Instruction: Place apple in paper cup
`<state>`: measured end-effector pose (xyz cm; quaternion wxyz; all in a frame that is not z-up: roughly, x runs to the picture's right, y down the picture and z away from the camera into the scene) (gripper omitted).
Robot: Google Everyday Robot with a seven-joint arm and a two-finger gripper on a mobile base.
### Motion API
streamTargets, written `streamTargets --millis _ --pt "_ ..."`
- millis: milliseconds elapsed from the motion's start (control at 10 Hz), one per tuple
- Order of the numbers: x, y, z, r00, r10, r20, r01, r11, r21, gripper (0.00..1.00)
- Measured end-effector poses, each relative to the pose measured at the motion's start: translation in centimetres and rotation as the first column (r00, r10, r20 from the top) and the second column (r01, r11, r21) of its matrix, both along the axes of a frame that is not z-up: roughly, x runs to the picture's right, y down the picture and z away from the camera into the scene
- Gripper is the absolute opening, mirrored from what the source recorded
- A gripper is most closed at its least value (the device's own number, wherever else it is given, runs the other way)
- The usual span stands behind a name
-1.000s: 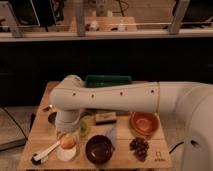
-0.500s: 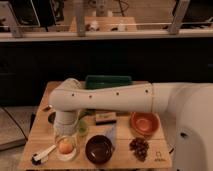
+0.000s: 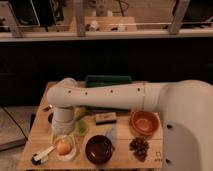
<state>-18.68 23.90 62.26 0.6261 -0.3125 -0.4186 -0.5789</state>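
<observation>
Apple [image 3: 63,147] sits at the desk's [image 3: 125,159] near left edge, inside the paper cup [image 3: 65,148], with the gripper [image 3: 64,139] directly over it; the jaws are partly open and opening. Dark brown bowl [image 3: 98,149] stands just right, orange bowl [image 3: 145,122] farther back.

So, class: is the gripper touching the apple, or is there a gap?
Cannot tell. In the camera view the gripper is directly over the apple, which sits inside the paper cup, and no contact or gap shows plainly.
</observation>
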Motion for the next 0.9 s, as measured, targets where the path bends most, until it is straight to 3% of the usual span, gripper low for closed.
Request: streamTargets --millis 300,900 --pt "-0.33 -0.24 -0.09 1.0 -0.008 -0.001 0.008 1.0 0.002 0.79" --pt "-0.24 -1.03 0.13 0.999 -0.021 -0.037 0.021 0.9996 0.019 0.8"
